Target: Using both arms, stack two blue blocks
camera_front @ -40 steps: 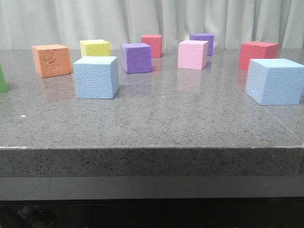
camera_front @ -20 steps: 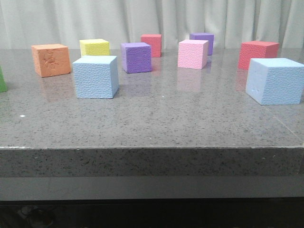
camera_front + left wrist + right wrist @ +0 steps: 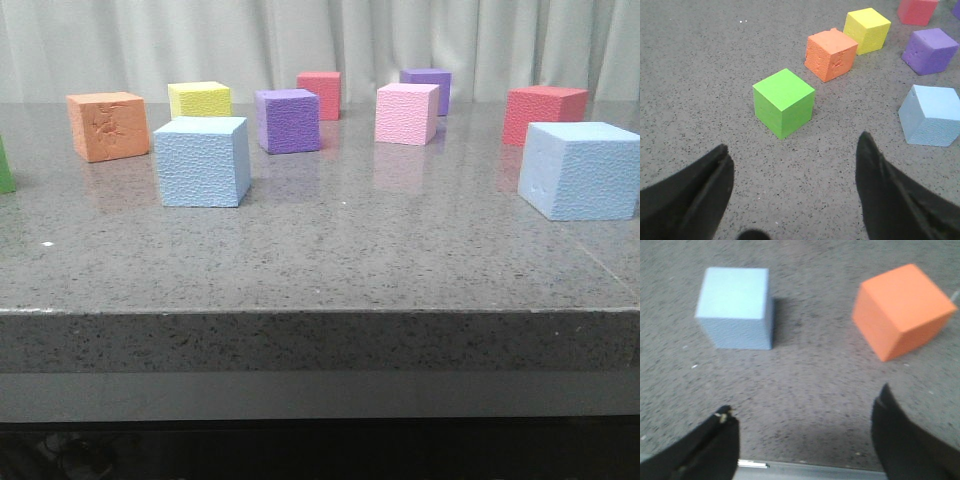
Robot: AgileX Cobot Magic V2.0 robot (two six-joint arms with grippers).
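Two pale blue blocks stand apart on the grey table. One blue block is left of centre and the other blue block is at the right edge. Neither arm shows in the front view. My left gripper is open and empty above the table, with a green cube ahead of it and the left blue block off to one side. My right gripper is open and empty near the table's edge, with the right blue block ahead of its one finger.
Other cubes stand further back: orange, yellow, two purple, a red one, pink and another red one. An orange-red cube lies beside the right blue block. The table's front edge is close.
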